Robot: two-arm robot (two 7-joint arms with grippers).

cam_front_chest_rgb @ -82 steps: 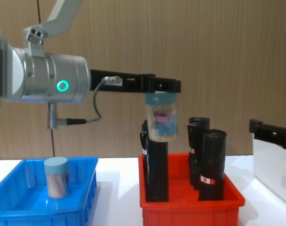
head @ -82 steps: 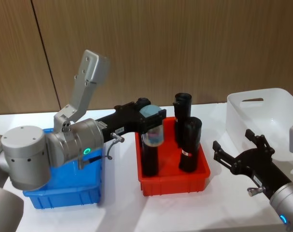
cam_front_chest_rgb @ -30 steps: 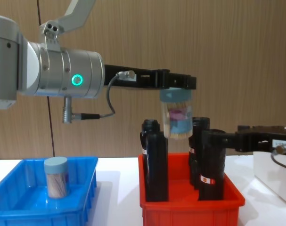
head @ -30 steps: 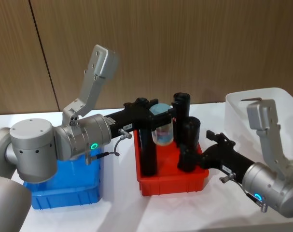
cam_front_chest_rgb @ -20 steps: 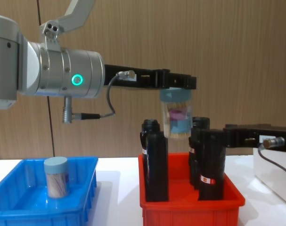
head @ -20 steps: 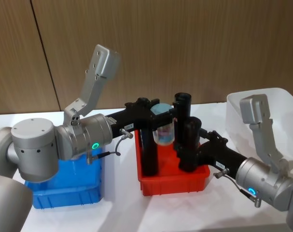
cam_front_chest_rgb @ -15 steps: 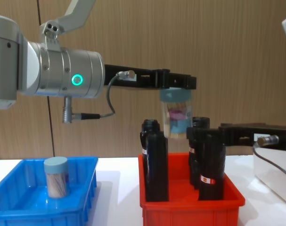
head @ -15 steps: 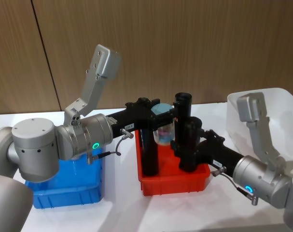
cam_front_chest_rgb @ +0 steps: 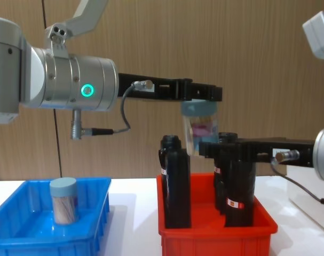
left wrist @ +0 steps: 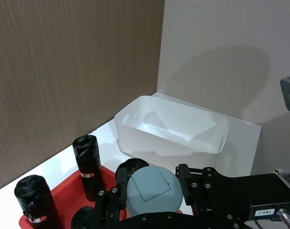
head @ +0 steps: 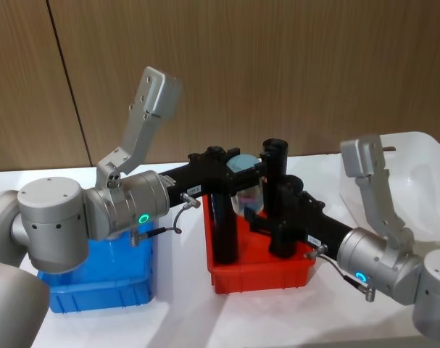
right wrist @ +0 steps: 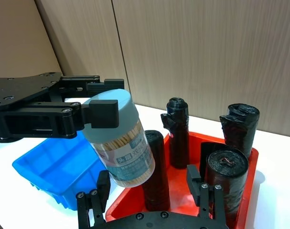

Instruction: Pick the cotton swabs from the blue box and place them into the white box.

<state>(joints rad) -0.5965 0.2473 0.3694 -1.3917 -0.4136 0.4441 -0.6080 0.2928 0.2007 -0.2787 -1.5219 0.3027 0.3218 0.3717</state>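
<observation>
Swab tub (right wrist: 120,143): clear, pale blue lid, sticks and label inside; tilted, above red bin (cam_front_chest_rgb: 215,241). My left gripper (cam_front_chest_rgb: 200,96) clamps lid. My right gripper (right wrist: 152,193) spread wide near tub base. Second tub (cam_front_chest_rgb: 63,200) upright in blue box (cam_front_chest_rgb: 23,242).

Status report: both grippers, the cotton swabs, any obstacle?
Left gripper shut on cotton swab tub above red bin. Right gripper open beside its base. Black cylinders beneath.

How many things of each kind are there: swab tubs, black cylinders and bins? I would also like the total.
Cotton swab tubs: 2, one held by the left gripper, one in the blue box
Black cylinders: 4, all in the red bin
Bins: 3, namely blue box, red bin, white box
Total: 9
</observation>
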